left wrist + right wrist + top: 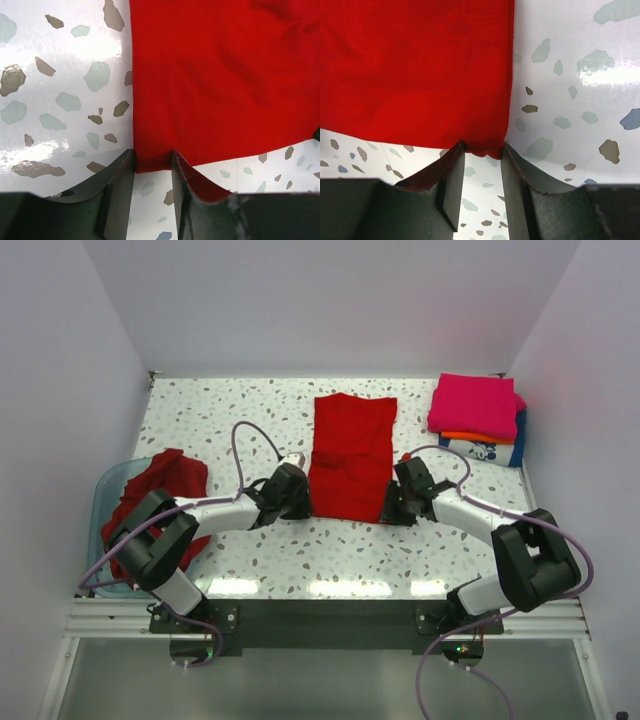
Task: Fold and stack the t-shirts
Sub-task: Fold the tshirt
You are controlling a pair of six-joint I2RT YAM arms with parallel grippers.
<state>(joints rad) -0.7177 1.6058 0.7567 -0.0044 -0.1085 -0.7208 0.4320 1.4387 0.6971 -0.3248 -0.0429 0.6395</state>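
Observation:
A plain red t-shirt (350, 455), folded into a long strip, lies flat in the middle of the table. My left gripper (300, 502) is at its near left corner. In the left wrist view the gripper (153, 160) is open, with the shirt's corner (150, 162) just between its fingertips. My right gripper (392, 508) is at the near right corner. In the right wrist view it (482, 150) is open too, with the shirt's corner (485, 146) between its fingertips. A folded stack stands at the back right: a magenta shirt (474, 405) on an orange one (478, 437) on a white one with blue print (485, 451).
A translucent teal tub (108, 488) sits at the table's left edge with crumpled red shirts (160, 485) spilling over it. White walls close in the table at the back and on both sides. The speckled tabletop (240, 420) shows around the shirt.

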